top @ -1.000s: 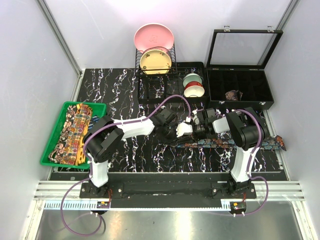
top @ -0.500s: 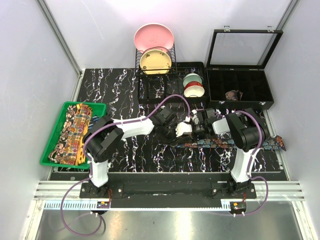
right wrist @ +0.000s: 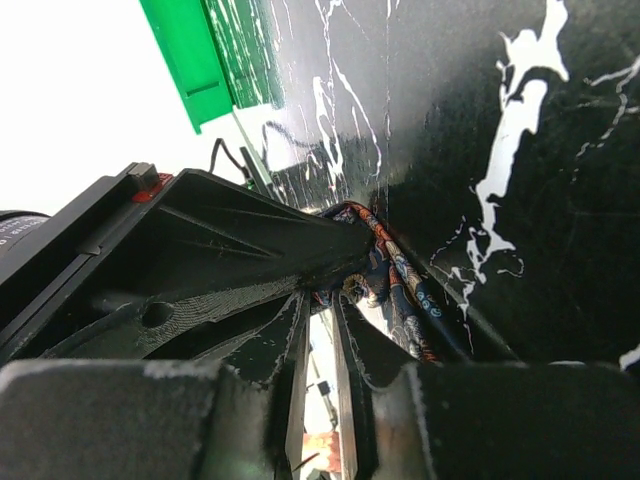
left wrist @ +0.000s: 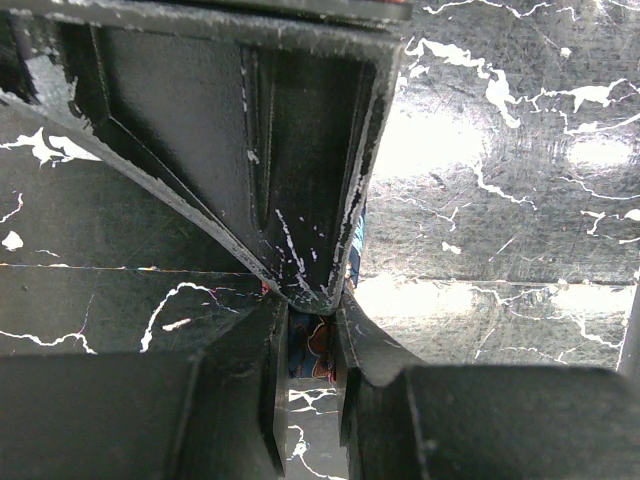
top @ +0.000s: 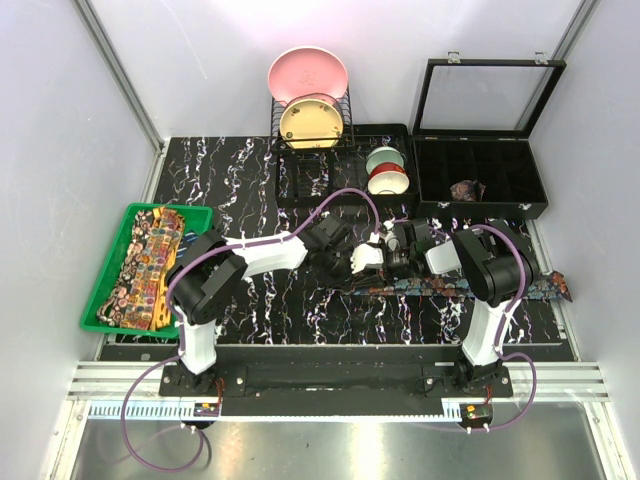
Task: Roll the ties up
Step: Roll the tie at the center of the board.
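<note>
Tabletop [top: 250,170] of black marble pattern is occupied at its far right corner by a black box [top: 480,208] with a rolled tie [top: 466,189] in one compartment, and at its left edge by a green tray [top: 103,268] of paisley ties [top: 145,265] laid near to far. A dark tie [top: 545,288] is stretched along the near right part, long axis left to right, broad end pointed at the right edge. Its other end is pinched by the left gripper [top: 345,262] mid-table; the right gripper [top: 385,258] is seen beside it with fingers nearly together, holding the tie too.
</note>
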